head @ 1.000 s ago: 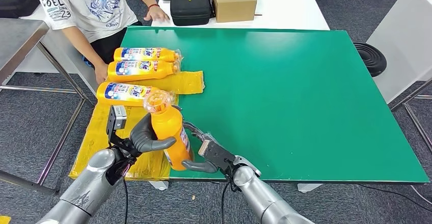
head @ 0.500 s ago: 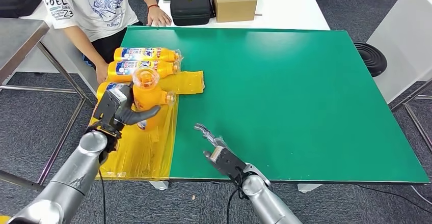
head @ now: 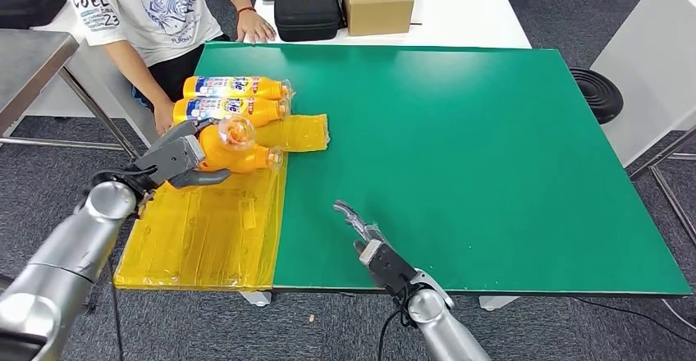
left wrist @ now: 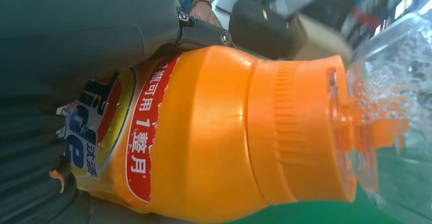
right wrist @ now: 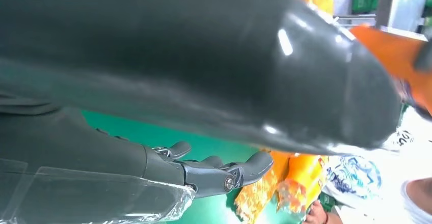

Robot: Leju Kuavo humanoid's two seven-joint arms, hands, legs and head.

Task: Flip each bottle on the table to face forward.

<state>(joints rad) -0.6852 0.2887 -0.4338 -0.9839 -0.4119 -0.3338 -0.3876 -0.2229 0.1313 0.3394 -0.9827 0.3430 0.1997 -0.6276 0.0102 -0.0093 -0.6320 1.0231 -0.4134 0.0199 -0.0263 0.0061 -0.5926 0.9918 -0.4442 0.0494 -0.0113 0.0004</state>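
Our left hand (head: 174, 157) grips an orange bottle (head: 234, 149) around its body, holding it tilted just over the yellow plastic sheet (head: 205, 230) at about nine o'clock on the green worktop (head: 460, 148), cap end toward three o'clock; the left wrist view shows its label turned toward the camera. Just beyond it, toward eleven o'clock, three more bottles (head: 234, 98) lie side by side on their sides with labels up, next to a person (head: 148, 8) standing at the worktop's far left corner. Our right hand (head: 365, 238) hovers empty near six o'clock, fingers spread. We judge those three bottles done and the held one still to be set down beside them, label up.
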